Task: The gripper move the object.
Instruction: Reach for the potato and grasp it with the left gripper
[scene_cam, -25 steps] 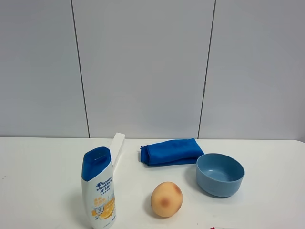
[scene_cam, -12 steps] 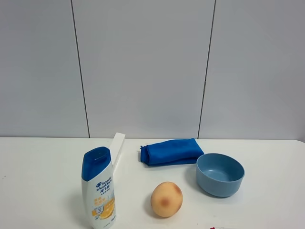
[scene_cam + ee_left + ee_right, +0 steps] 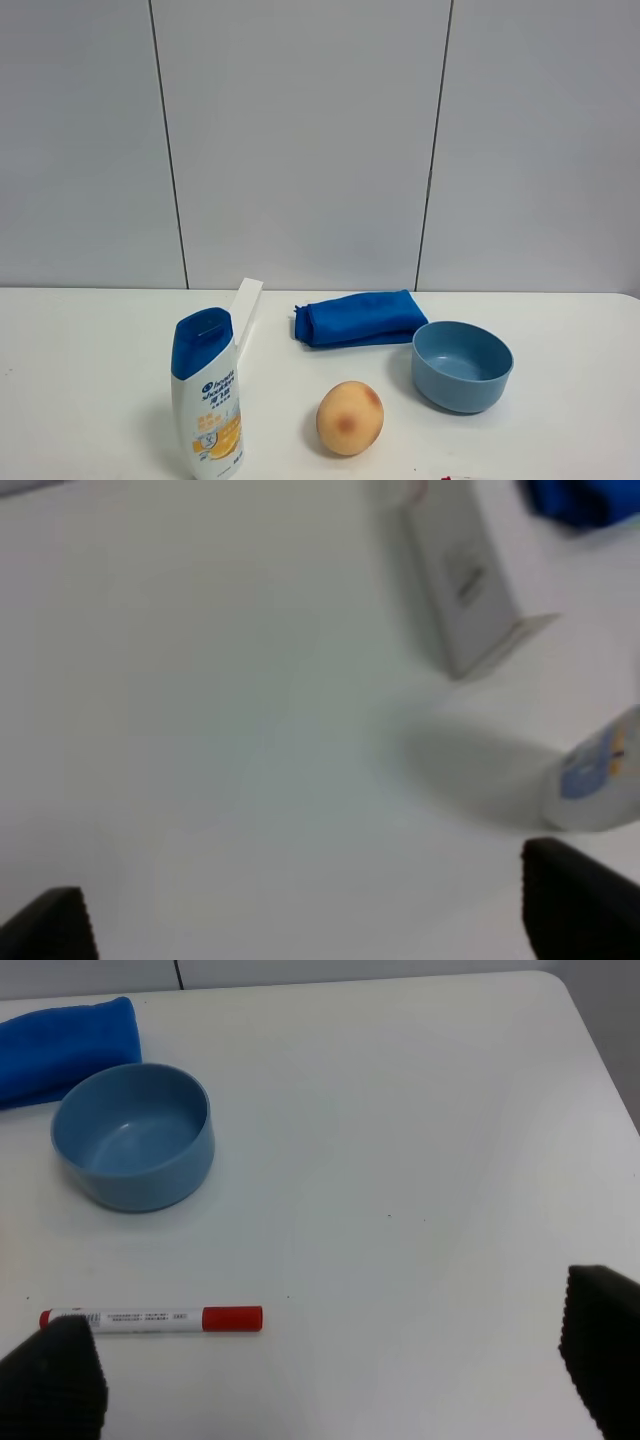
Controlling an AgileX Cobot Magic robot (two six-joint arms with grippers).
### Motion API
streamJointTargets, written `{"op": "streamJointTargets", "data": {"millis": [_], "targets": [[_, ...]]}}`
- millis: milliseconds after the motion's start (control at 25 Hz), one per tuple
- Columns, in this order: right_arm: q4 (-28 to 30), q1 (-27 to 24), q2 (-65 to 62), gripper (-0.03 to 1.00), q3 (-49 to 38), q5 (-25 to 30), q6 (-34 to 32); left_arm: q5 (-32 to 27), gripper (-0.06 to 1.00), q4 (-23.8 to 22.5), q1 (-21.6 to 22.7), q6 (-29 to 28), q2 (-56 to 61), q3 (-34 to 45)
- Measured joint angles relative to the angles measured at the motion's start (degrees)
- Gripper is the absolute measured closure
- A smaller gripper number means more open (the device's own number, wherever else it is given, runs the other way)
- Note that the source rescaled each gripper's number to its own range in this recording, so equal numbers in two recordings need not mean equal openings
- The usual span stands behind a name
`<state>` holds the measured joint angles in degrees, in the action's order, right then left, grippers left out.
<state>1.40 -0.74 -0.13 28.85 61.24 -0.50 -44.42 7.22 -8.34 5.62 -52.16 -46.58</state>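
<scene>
The peach-orange ball [image 3: 350,418] with a reddish-brown blotch sits on the white table [image 3: 90,380], between the shampoo bottle [image 3: 208,394] and the light blue bowl [image 3: 461,365]. No gripper shows in the exterior high view. In the left wrist view my left gripper [image 3: 310,920] is open and empty over bare table, near the bottle's base [image 3: 600,780]. In the right wrist view my right gripper [image 3: 325,1360] is open and empty over the table, with the bowl [image 3: 133,1135] ahead of it. The ball is out of both wrist views.
A folded blue cloth [image 3: 360,317] lies behind the bowl. A white box [image 3: 245,310] lies behind the bottle and shows in the left wrist view [image 3: 460,580]. A red-capped marker [image 3: 150,1318] lies near the bowl. The table's right edge [image 3: 600,1050] is close.
</scene>
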Motion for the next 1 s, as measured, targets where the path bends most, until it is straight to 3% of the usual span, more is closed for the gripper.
{"op": "streamJointTargets", "data": {"millis": [240, 520, 800, 1000], "targets": [[0.0, 0.0, 0.0, -0.03, 0.0, 0.0, 0.0, 2.8, -0.05, 1.69, -14.31, -1.99, -8.28, -4.12], [0.0, 0.0, 0.0, -0.03, 0.0, 0.0, 0.0, -3.0, -0.05, 1.88, -27.95, -2.26, -23.26, -20.44], [0.0, 0.0, 0.0, -0.03, 0.0, 0.0, 0.0, -10.12, -0.05, 0.26, -34.48, -2.21, -35.59, -34.51], [0.0, 0.0, 0.0, -0.03, 0.0, 0.0, 0.0, -13.35, -0.05, -0.54, -36.67, -0.99, -43.35, -37.34]]}}
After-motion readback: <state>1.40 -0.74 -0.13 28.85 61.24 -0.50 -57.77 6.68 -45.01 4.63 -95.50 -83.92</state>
